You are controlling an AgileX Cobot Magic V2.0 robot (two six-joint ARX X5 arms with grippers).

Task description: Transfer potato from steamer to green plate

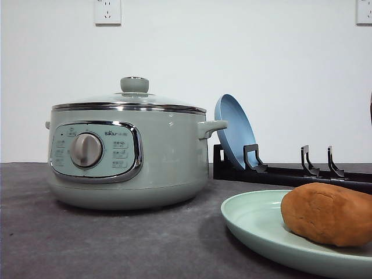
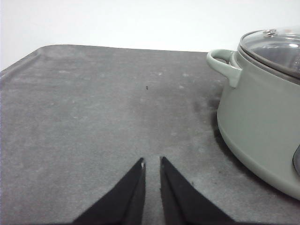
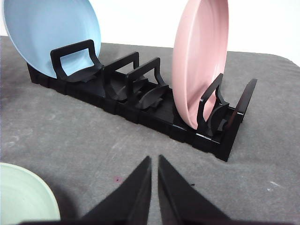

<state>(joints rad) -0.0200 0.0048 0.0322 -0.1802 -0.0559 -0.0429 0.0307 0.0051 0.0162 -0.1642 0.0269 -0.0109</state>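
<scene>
The orange-brown potato lies on the pale green plate at the front right of the table. The sage-green steamer stands left of centre with its glass lid on. The steamer sits to one side of my left gripper, whose black fingers are shut with only a thin slit and nothing between them, over bare grey mat. My right gripper is also shut and empty, facing the black rack. The green plate's rim shows beside it.
A black dish rack stands behind the green plate, holding a blue plate upright. The blue plate and a pink plate stand in the rack's slots. Grey mat lies open beside the steamer.
</scene>
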